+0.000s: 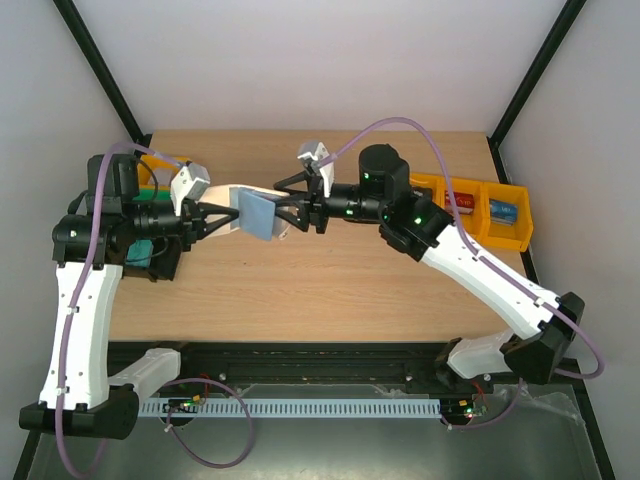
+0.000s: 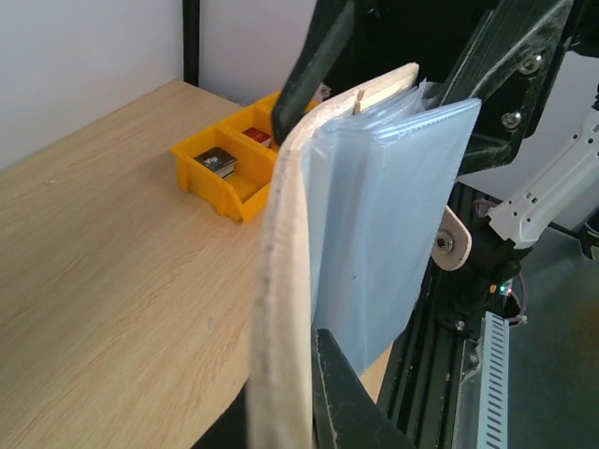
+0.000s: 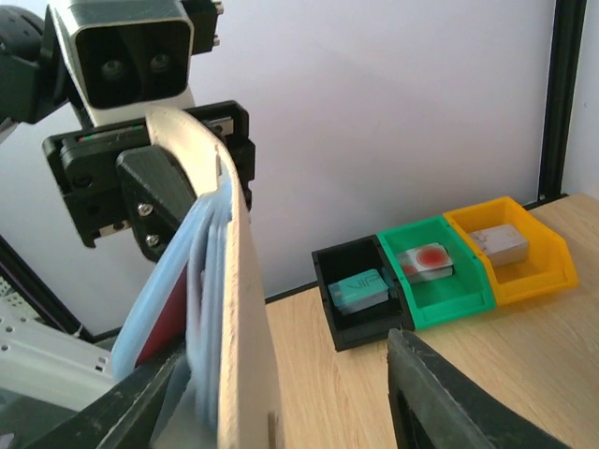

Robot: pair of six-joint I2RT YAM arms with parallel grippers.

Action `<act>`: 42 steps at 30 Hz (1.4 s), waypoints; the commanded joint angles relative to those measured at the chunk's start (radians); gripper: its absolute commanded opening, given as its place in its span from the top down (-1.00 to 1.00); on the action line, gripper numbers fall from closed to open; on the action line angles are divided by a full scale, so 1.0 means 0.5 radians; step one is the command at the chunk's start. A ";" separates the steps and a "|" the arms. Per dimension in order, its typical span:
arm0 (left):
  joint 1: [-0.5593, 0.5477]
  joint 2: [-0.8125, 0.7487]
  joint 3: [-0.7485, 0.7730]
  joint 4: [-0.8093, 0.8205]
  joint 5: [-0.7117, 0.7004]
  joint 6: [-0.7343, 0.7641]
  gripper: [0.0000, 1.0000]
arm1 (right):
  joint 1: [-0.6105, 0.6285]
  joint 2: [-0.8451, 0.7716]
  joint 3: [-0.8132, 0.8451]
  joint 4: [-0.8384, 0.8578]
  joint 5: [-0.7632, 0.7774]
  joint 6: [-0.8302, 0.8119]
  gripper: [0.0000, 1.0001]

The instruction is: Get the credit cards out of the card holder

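The card holder is clamped by the left gripper and straddled by the parted right gripper — a red card is seen only from the right wrist.

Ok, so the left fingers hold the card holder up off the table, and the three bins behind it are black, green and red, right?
Not quite: the third one is a yellow bin, not red. The left fingers do hold the card holder up off the table, and the black bin and green bin stand behind it as you say. The right wrist view shows it.
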 commanded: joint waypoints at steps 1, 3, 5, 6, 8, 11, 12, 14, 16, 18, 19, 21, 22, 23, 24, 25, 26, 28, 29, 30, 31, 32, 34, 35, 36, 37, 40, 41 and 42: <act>0.013 -0.027 -0.015 0.014 0.103 0.016 0.95 | 0.054 0.070 0.008 0.247 0.000 0.119 -0.07; 0.012 -0.024 -0.020 0.024 0.109 0.006 0.95 | 0.105 0.096 0.008 0.283 0.031 0.127 -0.11; 0.013 -0.022 -0.024 0.042 0.109 -0.012 0.95 | 0.176 0.132 0.031 0.285 0.074 0.112 -0.17; 0.014 -0.021 -0.027 0.050 0.108 -0.019 0.95 | 0.212 0.157 0.045 0.284 0.105 0.107 -0.20; 0.017 -0.021 -0.034 0.065 0.103 -0.034 0.95 | 0.269 0.200 0.069 0.291 0.131 0.110 -0.25; 0.022 -0.026 -0.040 0.077 0.095 -0.045 0.95 | 0.335 0.245 0.097 0.302 0.178 0.117 -0.32; 0.024 -0.029 -0.044 0.072 0.099 -0.045 0.95 | 0.343 0.245 0.093 0.316 0.199 0.126 -0.30; 0.024 -0.035 -0.050 0.065 0.107 -0.035 0.95 | 0.345 0.236 0.080 0.349 0.241 0.146 -0.12; 0.024 -0.036 -0.058 0.054 0.113 -0.019 0.95 | 0.345 0.221 0.058 0.373 0.302 0.158 0.14; 0.024 -0.039 -0.059 0.053 0.119 -0.015 0.95 | 0.346 0.214 0.058 0.367 0.342 0.166 0.35; 0.024 -0.036 -0.064 0.053 0.120 -0.015 0.95 | 0.345 0.215 0.062 0.360 0.358 0.174 0.46; 0.027 -0.036 -0.067 0.056 0.119 -0.015 0.95 | 0.347 0.220 0.078 0.339 0.385 0.189 0.65; 0.027 -0.034 -0.069 0.063 0.116 -0.019 0.95 | 0.346 0.225 0.087 0.328 0.403 0.200 0.75; 0.027 -0.036 -0.077 0.076 0.109 -0.033 0.95 | 0.347 0.231 0.094 0.318 0.417 0.211 0.84; 0.027 -0.035 -0.084 0.095 0.096 -0.055 0.88 | 0.345 0.235 0.107 0.306 0.437 0.223 0.92; 0.027 -0.036 -0.093 0.120 0.076 -0.085 0.60 | 0.346 0.240 0.125 0.284 0.462 0.232 0.96; 0.027 -0.039 -0.100 0.143 0.053 -0.112 0.26 | 0.347 0.244 0.138 0.263 0.479 0.235 0.97; 0.030 -0.043 -0.101 0.176 -0.010 -0.147 -0.33 | 0.345 0.248 0.171 0.205 0.547 0.240 0.97; 0.030 -0.043 -0.090 0.178 -0.056 -0.148 -0.52 | 0.347 0.248 0.192 0.164 0.595 0.235 0.97; 0.030 -0.044 -0.072 0.176 -0.114 -0.148 -0.63 | 0.345 0.244 0.210 0.115 0.656 0.231 0.97; 0.031 -0.044 -0.048 0.163 -0.171 -0.137 -0.71 | 0.348 0.240 0.234 0.064 0.725 0.230 0.97; 0.033 -0.043 -0.021 0.154 -0.220 -0.119 -0.78 | 0.346 0.239 0.258 0.009 0.798 0.227 0.97; 0.033 -0.045 0.004 0.138 -0.300 -0.093 -0.85 | 0.345 0.239 0.302 -0.081 0.934 0.227 0.97; 0.033 -0.044 0.006 0.126 -0.319 -0.072 -0.87 | 0.345 0.243 0.316 -0.117 0.980 0.226 0.97; 0.032 -0.040 0.008 0.097 -0.320 -0.032 -0.88 | 0.345 0.249 0.318 -0.151 1.010 0.220 0.97; 0.033 -0.043 0.009 0.073 -0.309 -0.003 -0.89 | 0.347 0.254 0.345 -0.184 1.043 0.217 0.97; 0.033 -0.043 0.044 -0.061 -0.195 0.166 -0.94 | 0.345 0.255 0.393 -0.252 1.164 0.199 0.97; 0.033 -0.045 0.056 -0.118 -0.145 0.244 -0.97 | 0.347 0.250 0.399 -0.268 1.184 0.188 0.97; 0.033 -0.044 0.063 -0.154 -0.101 0.291 -0.99 | 0.348 0.243 0.402 -0.274 1.182 0.178 0.97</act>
